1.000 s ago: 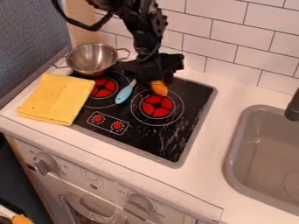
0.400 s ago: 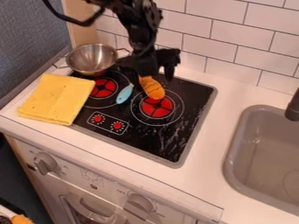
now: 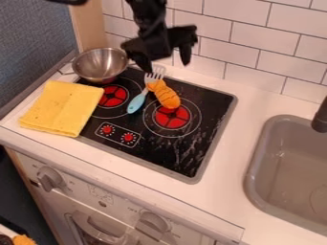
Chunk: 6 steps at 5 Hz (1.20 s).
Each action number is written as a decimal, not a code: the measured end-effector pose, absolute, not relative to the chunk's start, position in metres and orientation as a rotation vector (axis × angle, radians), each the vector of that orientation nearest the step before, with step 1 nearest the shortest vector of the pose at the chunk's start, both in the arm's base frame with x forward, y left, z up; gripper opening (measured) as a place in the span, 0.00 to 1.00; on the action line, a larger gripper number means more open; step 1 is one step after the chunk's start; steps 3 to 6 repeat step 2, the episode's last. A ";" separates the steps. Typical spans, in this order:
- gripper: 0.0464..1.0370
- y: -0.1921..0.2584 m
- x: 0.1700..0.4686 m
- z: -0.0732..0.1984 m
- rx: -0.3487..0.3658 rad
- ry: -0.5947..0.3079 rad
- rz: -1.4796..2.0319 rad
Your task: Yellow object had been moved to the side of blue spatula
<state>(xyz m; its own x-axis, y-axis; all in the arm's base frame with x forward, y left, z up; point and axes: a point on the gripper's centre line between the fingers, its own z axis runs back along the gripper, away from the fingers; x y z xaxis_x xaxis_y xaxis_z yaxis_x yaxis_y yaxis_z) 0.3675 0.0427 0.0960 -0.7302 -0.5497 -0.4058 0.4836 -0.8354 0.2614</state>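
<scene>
The black jointed robot arm (image 3: 148, 16) reaches down from the far edge, its black two-finger gripper (image 3: 167, 68) pointing downward, fingers spread wide.

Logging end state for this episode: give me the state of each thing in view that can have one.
Hand: open, raised over the stove's back edge, holding nothing.
Orange toy: lying beside the utensil, over part of the right burner; contact with the utensil unclear.
Blue-handled utensil: lying down, tines toward the wall.
Metal bowl: upright.
Yellow cloth: folded, flat.
</scene>
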 end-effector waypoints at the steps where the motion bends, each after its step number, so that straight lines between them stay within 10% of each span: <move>1: 0.96 0.049 0.363 0.135 0.752 -0.200 -2.448; 6: 0.96 0.049 0.362 0.136 0.753 -0.199 -2.449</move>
